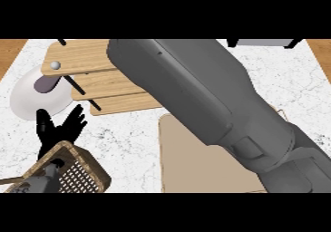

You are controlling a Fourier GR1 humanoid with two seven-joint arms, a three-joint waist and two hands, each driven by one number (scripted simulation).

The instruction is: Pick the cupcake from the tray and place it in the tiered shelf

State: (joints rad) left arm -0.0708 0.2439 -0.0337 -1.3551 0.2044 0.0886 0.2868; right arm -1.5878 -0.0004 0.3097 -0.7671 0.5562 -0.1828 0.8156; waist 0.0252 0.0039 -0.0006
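Shelf (104, 88) behind tray (184, 170); plate (28, 100) on L.

On my screen the right forearm (194, 90) fills the middle, running from the lower right corner up to the top and covering part of the tan tray (187, 156) and the wooden tiered shelf (94, 54); its robot hand doesn't show. The left robot hand (58, 130) rests open, fingers up, between a white plate (27, 99) and a wicker basket (87, 159) on the marble table (128, 140).
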